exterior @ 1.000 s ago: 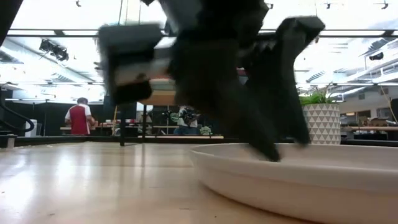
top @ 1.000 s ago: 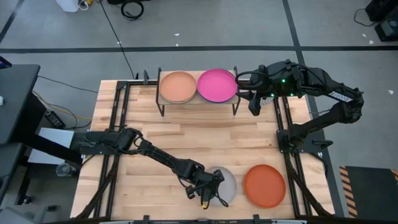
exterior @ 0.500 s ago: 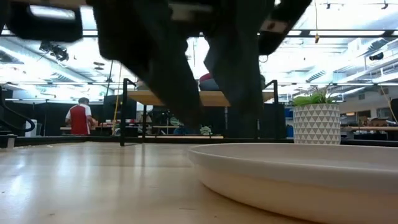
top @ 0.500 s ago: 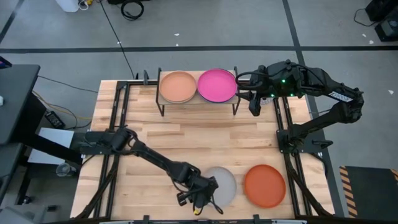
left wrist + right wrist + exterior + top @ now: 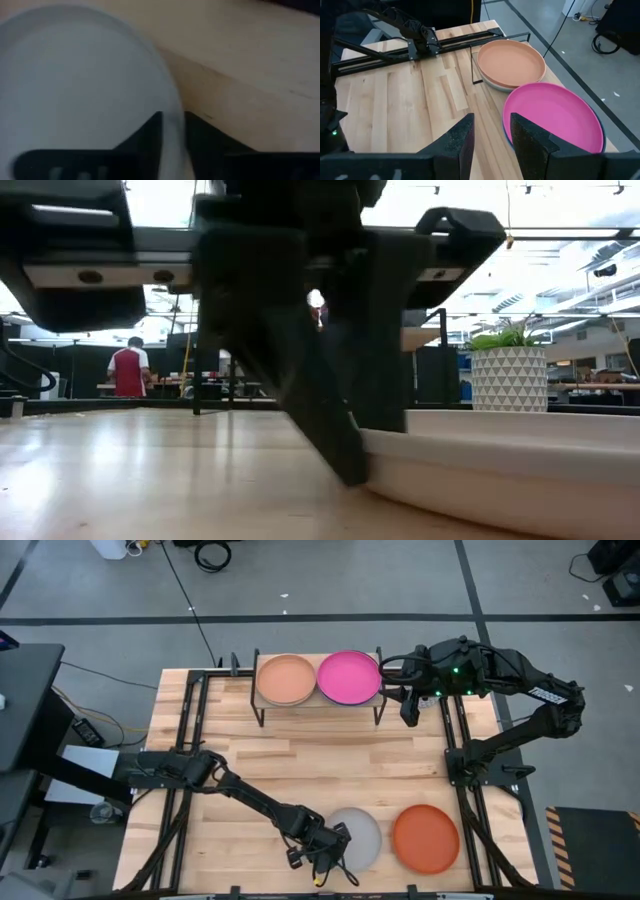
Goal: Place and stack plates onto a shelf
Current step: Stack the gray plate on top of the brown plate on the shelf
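From above, the left claw (image 5: 322, 852) has slid back from over the grey plate (image 5: 358, 837) to its left rim at the desk's (image 5: 300, 770) near edge, with the orange plate (image 5: 425, 838) just beside it; that looks like lining up for a rim grasp. On the shelf (image 5: 319, 700) the peach plate (image 5: 286, 679) and pink plate (image 5: 349, 676) top two stacks, and the right claw (image 5: 408, 710) waits by the shelf's right end, unmoved. In the low view the left claw (image 5: 345, 435), a moment ago hanging clear above the plate, is now down at desk level with one finger against the outside of the rim (image 5: 480, 460). The left wrist view shows its fingers (image 5: 152, 131) apart, straddling the rim (image 5: 172, 120), one inside and one outside, not yet clamped. The right wrist view shows that claw (image 5: 492, 137) with fingers apart and holding nothing, near the pink plate (image 5: 552, 117). So four plates seem shelved, two are left, and closing on the grey rim looks next.
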Action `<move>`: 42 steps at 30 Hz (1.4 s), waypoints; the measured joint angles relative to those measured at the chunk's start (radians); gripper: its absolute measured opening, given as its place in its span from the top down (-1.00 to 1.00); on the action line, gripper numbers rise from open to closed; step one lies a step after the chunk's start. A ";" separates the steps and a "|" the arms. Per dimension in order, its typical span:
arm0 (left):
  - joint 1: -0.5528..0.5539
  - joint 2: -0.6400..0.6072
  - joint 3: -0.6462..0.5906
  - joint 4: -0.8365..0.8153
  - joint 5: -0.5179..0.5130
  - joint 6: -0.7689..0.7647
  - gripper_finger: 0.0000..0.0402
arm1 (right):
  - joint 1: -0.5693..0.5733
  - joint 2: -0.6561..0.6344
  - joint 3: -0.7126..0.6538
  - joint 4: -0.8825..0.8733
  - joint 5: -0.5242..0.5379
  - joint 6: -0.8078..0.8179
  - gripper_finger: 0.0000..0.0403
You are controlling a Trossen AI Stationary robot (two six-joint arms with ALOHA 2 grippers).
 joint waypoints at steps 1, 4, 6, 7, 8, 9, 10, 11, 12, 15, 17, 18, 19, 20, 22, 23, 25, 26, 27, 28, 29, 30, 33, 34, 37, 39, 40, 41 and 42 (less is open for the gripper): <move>0.001 -0.001 0.001 -0.001 0.000 0.000 0.73 | 0.000 0.000 0.000 0.000 0.000 0.000 0.34; 0.010 -0.011 0.001 -0.025 0.001 -0.011 0.92 | 0.000 0.000 0.000 0.000 -0.006 0.000 0.34; 0.015 -0.033 0.000 -0.061 -0.001 -0.015 0.93 | 0.000 0.000 0.000 0.000 -0.022 0.000 0.34; 0.018 -0.050 0.000 -0.076 0.000 -0.018 0.93 | 0.000 0.000 0.000 0.000 -0.029 0.000 0.34; 0.021 -0.073 0.000 -0.094 0.000 -0.026 0.93 | 0.000 -0.002 0.000 0.000 -0.038 0.000 0.34; 0.026 -0.096 0.000 -0.120 0.000 -0.038 0.93 | 0.000 -0.002 0.000 0.000 -0.043 0.000 0.34; 0.031 -0.119 0.000 -0.137 0.000 -0.051 0.93 | 0.000 -0.003 0.000 0.000 -0.044 0.001 0.34; 0.037 -0.145 0.000 -0.158 0.000 -0.068 0.93 | 0.000 -0.007 0.000 -0.001 -0.043 0.002 0.34; 0.042 -0.167 0.000 -0.187 0.001 -0.082 0.93 | 0.000 -0.010 0.000 0.000 -0.044 0.003 0.34; 0.060 -0.239 0.000 -0.242 -0.029 -0.146 0.93 | 0.000 -0.023 0.000 0.002 -0.041 0.002 0.34; 0.073 -0.293 0.000 -0.279 -0.066 -0.194 0.93 | 0.000 -0.032 0.000 0.005 -0.035 -0.001 0.34; 0.082 -0.319 0.001 -0.302 -0.084 -0.218 0.93 | 0.000 -0.035 0.000 0.005 -0.029 -0.005 0.34; 0.091 -0.342 0.002 -0.326 -0.104 -0.236 0.93 | 0.000 -0.040 0.000 0.007 -0.022 -0.012 0.34; 0.102 -0.363 0.002 -0.354 -0.129 -0.253 0.93 | 0.000 -0.043 0.000 0.007 -0.018 -0.018 0.34; 0.129 -0.407 0.001 -0.407 -0.178 -0.268 0.93 | 0.000 -0.049 0.000 0.008 -0.018 -0.024 0.34; 0.144 -0.429 0.001 -0.424 -0.203 -0.268 0.93 | 0.000 -0.049 0.000 0.008 -0.016 -0.024 0.34; 0.175 -0.475 0.001 -0.463 -0.244 -0.266 0.93 | 0.000 -0.050 0.000 0.008 -0.014 -0.026 0.34; 0.193 -0.493 0.001 -0.478 -0.261 -0.266 0.93 | 0.000 -0.051 0.000 0.008 -0.014 -0.026 0.34; 0.213 -0.512 0.001 -0.496 -0.278 -0.265 0.93 | 0.000 -0.051 0.000 0.008 -0.013 -0.025 0.34; 0.235 -0.528 0.001 -0.516 -0.293 -0.265 0.93 | 0.000 -0.052 0.000 0.008 -0.011 -0.024 0.34; 0.257 -0.541 0.001 -0.540 -0.307 -0.264 0.93 | 0.000 -0.052 0.000 0.008 -0.005 -0.023 0.34; 0.284 -0.556 0.001 -0.560 -0.315 -0.264 0.93 | 0.000 -0.052 0.000 0.009 0.003 -0.023 0.34; 0.371 -0.586 0.001 -0.625 -0.325 -0.256 0.93 | 0.000 -0.052 0.000 0.020 0.013 -0.023 0.34; 0.398 -0.592 0.001 -0.636 -0.324 -0.246 0.93 | 0.000 -0.052 0.000 0.030 0.015 -0.023 0.34; 0.475 -0.613 0.006 -0.639 -0.327 -0.212 0.93 | 0.000 -0.052 0.000 0.043 0.031 -0.021 0.34; 0.520 -0.614 0.042 -0.652 -0.323 -0.190 0.93 | 0.000 -0.052 0.000 0.040 0.046 -0.017 0.34; 0.541 -0.614 0.063 -0.661 -0.322 -0.174 0.93 | 0.000 -0.052 0.000 0.040 0.052 -0.015 0.34; 0.562 -0.616 0.083 -0.668 -0.321 -0.157 0.93 | 0.000 -0.052 0.000 0.040 0.059 -0.010 0.34; 0.586 -0.618 0.105 -0.671 -0.319 -0.139 0.93 | 0.000 -0.052 0.000 0.040 0.064 -0.008 0.34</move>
